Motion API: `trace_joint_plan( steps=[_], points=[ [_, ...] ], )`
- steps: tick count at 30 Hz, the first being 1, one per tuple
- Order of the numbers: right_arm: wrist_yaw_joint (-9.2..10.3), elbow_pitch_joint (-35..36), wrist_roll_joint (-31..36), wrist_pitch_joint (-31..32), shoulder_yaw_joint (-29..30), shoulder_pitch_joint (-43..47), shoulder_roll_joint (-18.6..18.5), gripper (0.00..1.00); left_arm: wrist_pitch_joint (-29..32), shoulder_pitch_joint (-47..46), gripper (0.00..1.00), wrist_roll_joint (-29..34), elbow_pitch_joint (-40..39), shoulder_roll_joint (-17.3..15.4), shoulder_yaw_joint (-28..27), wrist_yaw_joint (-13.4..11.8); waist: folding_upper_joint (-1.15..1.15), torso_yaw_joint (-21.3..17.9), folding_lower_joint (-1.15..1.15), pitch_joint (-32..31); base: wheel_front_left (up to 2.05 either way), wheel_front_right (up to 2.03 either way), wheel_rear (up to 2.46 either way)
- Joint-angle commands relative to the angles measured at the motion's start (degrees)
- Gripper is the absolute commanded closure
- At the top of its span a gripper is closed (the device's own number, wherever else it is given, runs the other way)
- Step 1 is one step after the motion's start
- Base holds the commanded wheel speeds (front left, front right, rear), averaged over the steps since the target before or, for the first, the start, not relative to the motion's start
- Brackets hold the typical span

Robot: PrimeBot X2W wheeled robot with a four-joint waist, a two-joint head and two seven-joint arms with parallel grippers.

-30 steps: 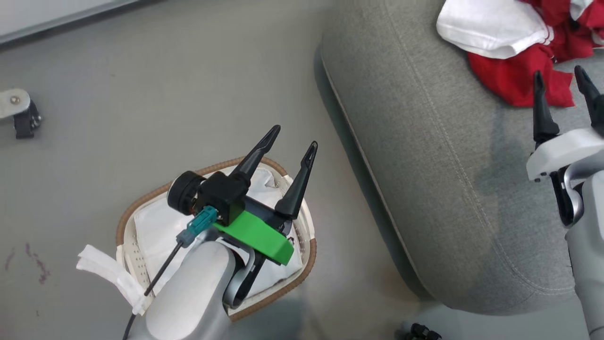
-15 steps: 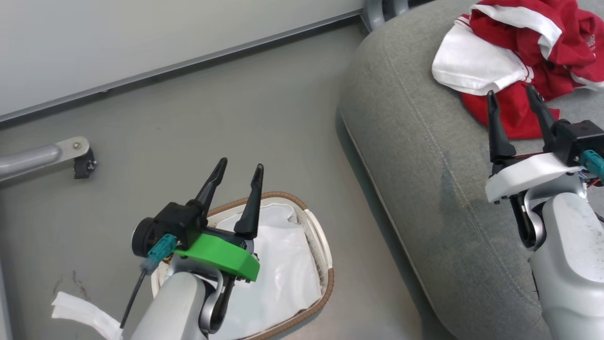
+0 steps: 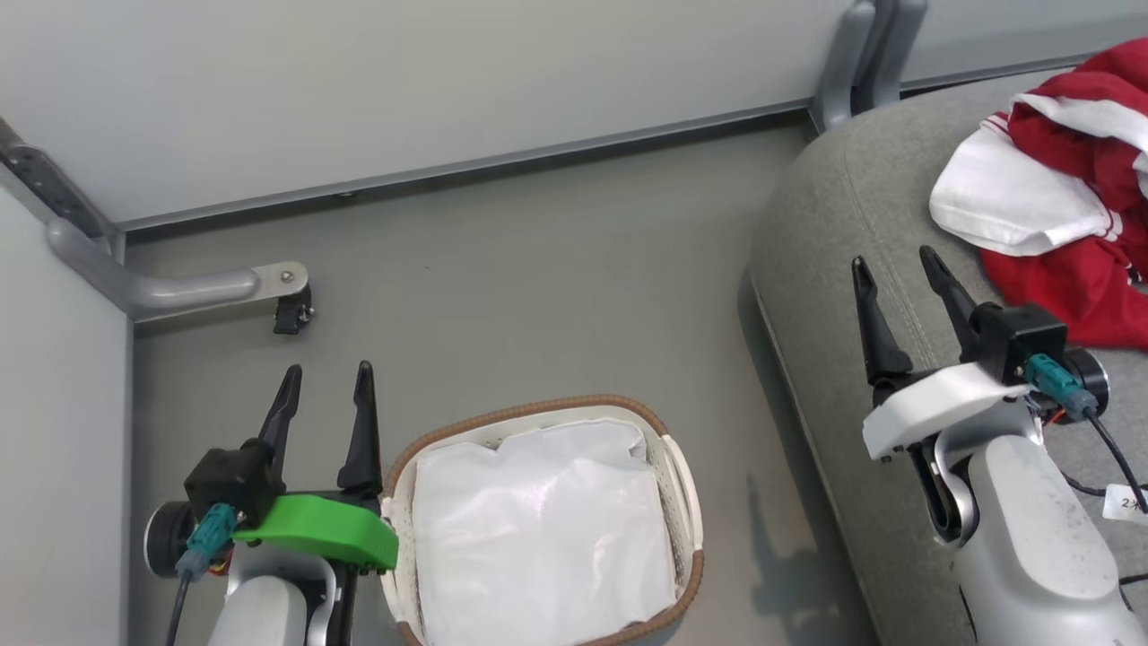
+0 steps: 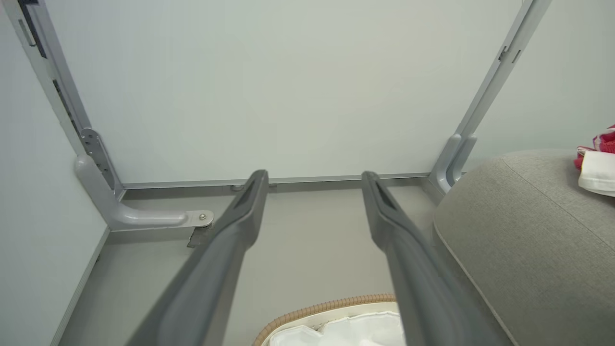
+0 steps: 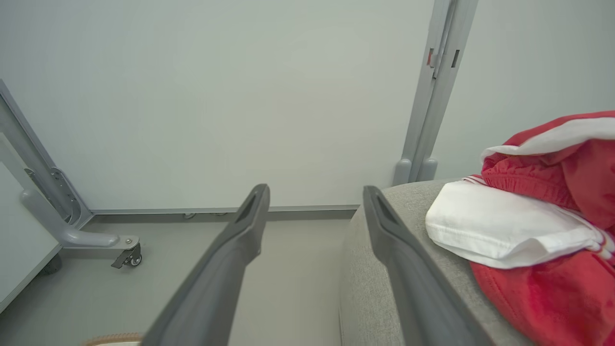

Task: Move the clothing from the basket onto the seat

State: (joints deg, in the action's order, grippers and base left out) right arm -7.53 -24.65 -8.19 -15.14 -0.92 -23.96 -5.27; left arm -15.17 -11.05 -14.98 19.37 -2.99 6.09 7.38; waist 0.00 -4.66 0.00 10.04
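– Hovering just beside the basket (image 3: pixel 529 408), the left gripper (image 3: pixel 327 368) points forward, fingers spread, empty.
– Yep, right gripper (image 3: pixel 895 257) too, spread and empty over the seat (image 3: pixel 852 206). The clothing (image 3: pixel 1076 287) sits on that seat.

The left gripper (image 3: pixel 327 372) has two long, dark, tapering fingers (image 4: pixel 226 250) with a slot near each tip. They sit on a bright green plate (image 3: pixel 314 538) beside a black block (image 3: pixel 235 480), a round black knob (image 3: pixel 161 538) and a teal plug (image 3: pixel 208 531) with a black lead. The right gripper (image 3: pixel 895 260) looks alike but has a white plate (image 3: pixel 933 408), a black cable (image 3: pixel 1112 449) and a printed white tag (image 3: pixel 1128 502); both forearms (image 3: pixel 1031 556) are pale grey, the right one speckled.
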Motion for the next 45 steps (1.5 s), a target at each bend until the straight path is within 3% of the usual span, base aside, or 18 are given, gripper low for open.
trace_joint_plan(
  steps=[1, 11, 21, 22, 26, 45],
  points=[
    [0.08, -0.2, -0.3, 0.0, 0.2, 1.9, 0.1, 0.00, 0.0, 1.7, 0.00, 0.5, -0.1, 0.1, -0.9, 0.2, 0.00, 2.7, 0.00, -3.0, 0.00, 0.00, 0.00],
    [0.08, 0.3, -0.9, 0.0, 0.4, 9.7, 1.4, 0.00, 0.0, 8.4, 0.00, 0.0, 0.0, 0.0, -5.3, -0.8, 0.00, 4.5, 0.00, -8.2, 0.00, 0.00, 0.00],
    [0.08, 1.1, -1.6, 0.0, -0.3, 14.3, 1.9, 0.00, 0.0, 13.1, 0.00, -4.1, -0.1, 0.1, -5.9, -0.4, 0.00, 5.0, 0.00, -9.9, 0.00, 0.00, 0.00],
    [0.00, 0.8, -1.2, 0.0, -0.2, 14.0, 2.1, 1.00, 0.0, 12.4, 1.00, -4.0, 0.0, 0.1, -5.8, -0.6, 0.00, 4.9, 0.00, -9.9, 0.00, 0.00, 0.00],
    [0.00, -0.9, -2.0, 0.4, 0.0, 14.9, 2.7, 1.00, 0.3, 12.6, 1.00, -4.7, 1.8, 0.3, -6.0, -0.6, 0.00, 4.9, 0.00, -9.9, 0.00, 0.00, 0.00],
    [0.01, 2.1, -22.0, 5.5, 1.8, 15.6, 2.6, 1.00, 5.5, 10.6, 1.00, -22.3, -0.1, 0.3, -7.6, -0.4, 0.00, 4.9, 0.00, -9.9, 0.00, 0.00, 0.00]
  ],
)
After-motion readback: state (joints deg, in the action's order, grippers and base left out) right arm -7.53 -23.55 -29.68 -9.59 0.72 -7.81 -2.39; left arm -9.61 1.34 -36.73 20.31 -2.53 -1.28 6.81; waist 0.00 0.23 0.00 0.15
